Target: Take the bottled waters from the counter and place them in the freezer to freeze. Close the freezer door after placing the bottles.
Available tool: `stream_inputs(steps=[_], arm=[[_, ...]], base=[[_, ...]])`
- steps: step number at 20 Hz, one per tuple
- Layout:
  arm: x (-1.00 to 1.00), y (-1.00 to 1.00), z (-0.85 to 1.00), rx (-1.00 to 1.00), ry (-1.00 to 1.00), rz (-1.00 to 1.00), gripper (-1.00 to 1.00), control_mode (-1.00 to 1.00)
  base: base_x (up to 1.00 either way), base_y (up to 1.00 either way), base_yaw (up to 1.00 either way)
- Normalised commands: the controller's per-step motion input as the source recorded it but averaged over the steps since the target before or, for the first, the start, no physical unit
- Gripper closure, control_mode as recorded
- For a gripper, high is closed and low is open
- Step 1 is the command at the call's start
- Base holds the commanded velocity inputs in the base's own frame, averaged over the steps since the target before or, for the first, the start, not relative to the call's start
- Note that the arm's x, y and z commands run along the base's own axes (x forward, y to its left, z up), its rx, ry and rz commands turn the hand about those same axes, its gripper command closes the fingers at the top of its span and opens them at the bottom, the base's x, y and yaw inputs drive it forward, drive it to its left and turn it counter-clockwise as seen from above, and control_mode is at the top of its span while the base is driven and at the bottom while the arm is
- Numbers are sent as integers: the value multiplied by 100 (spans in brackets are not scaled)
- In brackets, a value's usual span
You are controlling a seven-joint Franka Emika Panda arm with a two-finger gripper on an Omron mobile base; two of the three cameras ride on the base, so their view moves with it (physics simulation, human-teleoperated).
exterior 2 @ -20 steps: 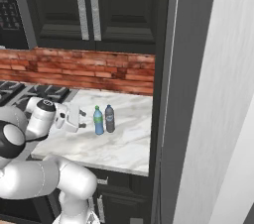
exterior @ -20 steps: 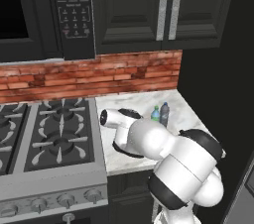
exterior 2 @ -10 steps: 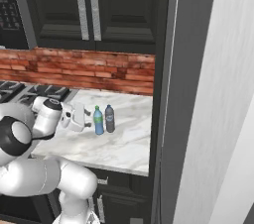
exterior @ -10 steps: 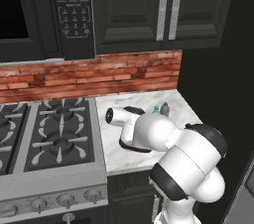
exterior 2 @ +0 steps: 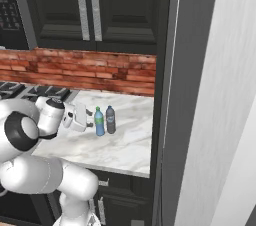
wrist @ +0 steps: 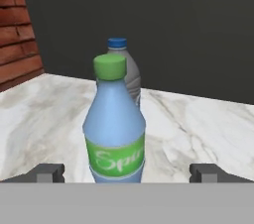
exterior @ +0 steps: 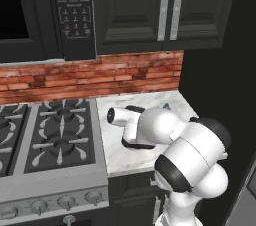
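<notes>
Two bottled waters stand upright, close together, on the marble counter (exterior 2: 125,145) near its right end. The blue one with a green cap (exterior 2: 99,121) is nearer my hand; the greyish one (exterior 2: 110,119) stands just behind it. My gripper (exterior 2: 91,119) reaches in level from the left, open, its tips just short of the blue bottle. In the hand view the blue bottle (wrist: 115,129) sits centred between my spread fingertips (wrist: 47,172), with the grey bottle (wrist: 128,72) behind. My gripper (wrist: 127,173) touches nothing. In the left base view my arm hides most of the bottles.
A black gas stove (exterior: 50,135) adjoins the counter (exterior: 117,157) on the left. A brick backsplash (exterior 2: 100,70) and black wall cabinets (exterior 2: 90,5) rise behind. A dark tall panel (exterior 2: 167,95) bounds the counter's right end, with a pale grey fridge panel (exterior 2: 220,95) beyond it.
The arm has stretched to the right, carrying the open hand closer to the blue bottle. Neither bottle has moved.
</notes>
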Motion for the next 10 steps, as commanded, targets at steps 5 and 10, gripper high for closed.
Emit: stream_inputs(steps=[5,10], arm=[[0,0,0,0,0,0,-100,-100],[0,-7,0,0,0,0,-100,-100]], base=[[0,0,0],[0,0,0]])
